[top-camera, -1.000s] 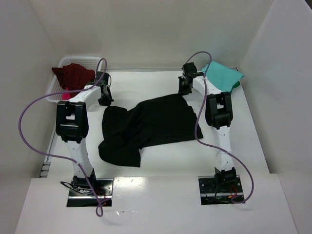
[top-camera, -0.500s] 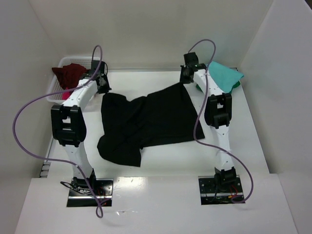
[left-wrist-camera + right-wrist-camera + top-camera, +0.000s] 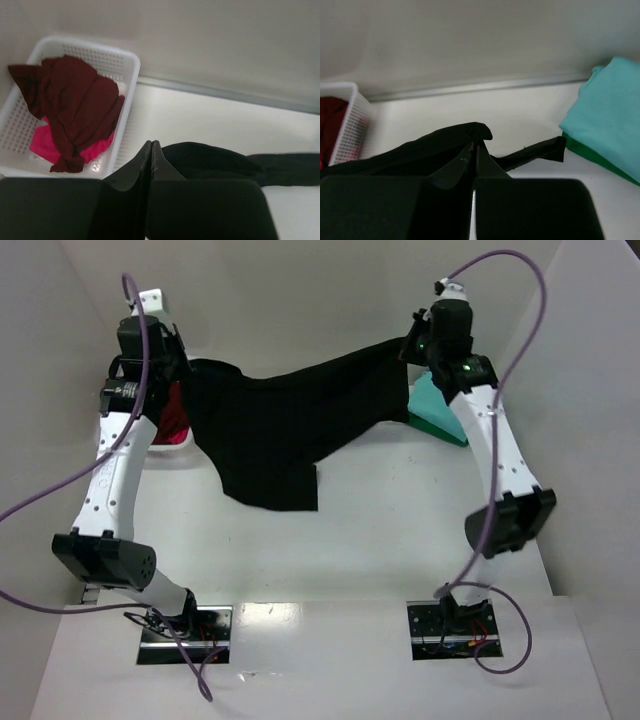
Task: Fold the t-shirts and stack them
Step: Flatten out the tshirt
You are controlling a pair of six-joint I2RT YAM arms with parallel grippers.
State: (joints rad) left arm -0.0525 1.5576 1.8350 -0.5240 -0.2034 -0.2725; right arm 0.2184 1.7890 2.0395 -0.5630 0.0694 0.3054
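Pressed together with no gap between them, both pairs of jaws pinch the black t-shirt (image 3: 280, 425) by its upper edge. In the top view the left jaws grip it at about 10 o'clock and the right jaws at about 1 o'clock. The cloth is stretched between them like a sagging line. Its bulk droops toward 6 o'clock, above the bench (image 3: 400, 530), and whether the lowest corner touches the surface cannot be told.

In the left wrist view the closed tips meet at centre. The black cloth (image 3: 210, 160) spills out just beside them toward 3 o'clock. At 10 o'clock of the tips stands the white basket (image 3: 129, 85), holding the maroon t-shirt (image 3: 70, 100) draped over the pink t-shirt (image 3: 42, 145).

In the right wrist view the black cloth (image 3: 445, 145) is bunched right at the closed tips and spreads toward 9 o'clock, with one narrow strip running off toward 3 o'clock. Farther out at 3 o'clock lies the folded teal t-shirt (image 3: 610, 115), on top of the dark green t-shirt (image 3: 590, 156) and apart from the jaws. From above, the teal t-shirt (image 3: 435, 410) sits just below the right jaws, partly behind the hanging black cloth.
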